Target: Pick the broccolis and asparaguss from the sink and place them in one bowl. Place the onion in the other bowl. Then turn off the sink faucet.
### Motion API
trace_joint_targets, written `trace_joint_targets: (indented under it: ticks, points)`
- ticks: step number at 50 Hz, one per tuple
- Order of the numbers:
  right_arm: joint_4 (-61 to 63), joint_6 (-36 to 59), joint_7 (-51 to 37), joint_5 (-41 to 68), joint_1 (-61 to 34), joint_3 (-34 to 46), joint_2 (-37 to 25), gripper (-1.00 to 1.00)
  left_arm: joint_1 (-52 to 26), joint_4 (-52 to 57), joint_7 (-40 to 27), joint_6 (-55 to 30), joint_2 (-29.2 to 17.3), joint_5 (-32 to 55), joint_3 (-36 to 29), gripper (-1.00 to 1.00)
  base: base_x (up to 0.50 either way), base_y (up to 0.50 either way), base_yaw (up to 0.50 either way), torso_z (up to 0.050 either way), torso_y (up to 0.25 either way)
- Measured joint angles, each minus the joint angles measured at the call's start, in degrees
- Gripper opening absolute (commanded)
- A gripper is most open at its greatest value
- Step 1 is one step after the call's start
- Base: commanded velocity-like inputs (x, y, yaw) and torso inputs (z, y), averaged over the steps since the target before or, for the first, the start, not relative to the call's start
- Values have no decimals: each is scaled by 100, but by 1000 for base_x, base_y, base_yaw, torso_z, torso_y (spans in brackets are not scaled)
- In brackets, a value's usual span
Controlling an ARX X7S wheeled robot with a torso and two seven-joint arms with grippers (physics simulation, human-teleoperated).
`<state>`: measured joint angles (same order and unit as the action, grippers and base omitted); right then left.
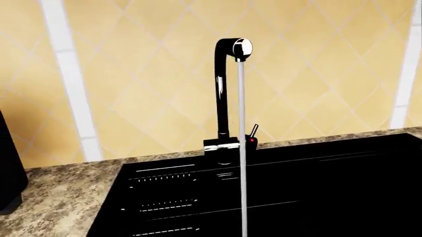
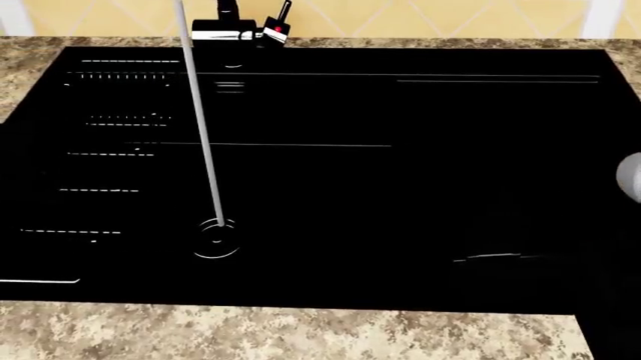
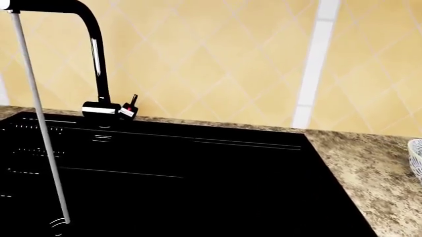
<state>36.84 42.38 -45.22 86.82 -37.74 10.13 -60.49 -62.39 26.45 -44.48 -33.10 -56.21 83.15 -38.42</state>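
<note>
I see a yellow diamond-tiled wall [image 1: 316, 74] rising behind a speckled granite counter [image 2: 300, 330]. Set into the counter is a wide black sink [image 2: 421, 187], so dark that its basin reads as one flat black field with only thin white outlines of drainer ridges on the left. I can make out no broccoli, asparagus or onion in it; if any lie there, the blackness hides them.

At the back edge of the sink stands a tall black faucet [image 1: 224, 89], its spout bent forward. A thin grey stream of water [image 2: 206, 135] falls from it to the drain ring [image 2: 216, 238] in the left part of the basin, so the water is on. Just beside the faucet base, on its right, sits a small handle [image 3: 130, 106] with a red mark, standing roughly upright.

In the right wrist view, a sliver of a patterned bowl [image 3: 416, 158] shows on the counter, right of the sink; its contents are out of view. I cannot find the second bowl.

Neither claw appears in any view, so I cannot say whether either is wide, narrow or holding something. A blurred grey shape at the head view's right edge may be part of the right arm.

I judge the handle lies ahead of both wrist cameras, nearer the left arm's side, and looks like the next target.
</note>
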Motion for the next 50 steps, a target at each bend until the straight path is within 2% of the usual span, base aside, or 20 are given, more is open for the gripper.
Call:
trace_joint_targets:
  ticks: [17, 30, 40, 50]
  points:
    - [49, -18, -24, -56, -11, -7, 16, 100, 78, 9, -43, 92, -27, -52, 42, 100, 0, 4, 0, 0, 0]
    - [95, -110, -58, -90, 204, -90, -39, 100, 52, 10, -40, 52, 26, -112, 7, 100, 50, 212, 0, 0, 0]
    - [90, -189, -61, -147, 364, -149, -57, 100, 63, 34, -34, 37, 50, -146, -19, 100, 447, 11, 0, 0, -2]
    - [66, -184, -53, -206, 387, -121, -27, 100, 76, 32, -45, 46, 87, -181, -31, 100, 483, 270, 0, 0, 0]
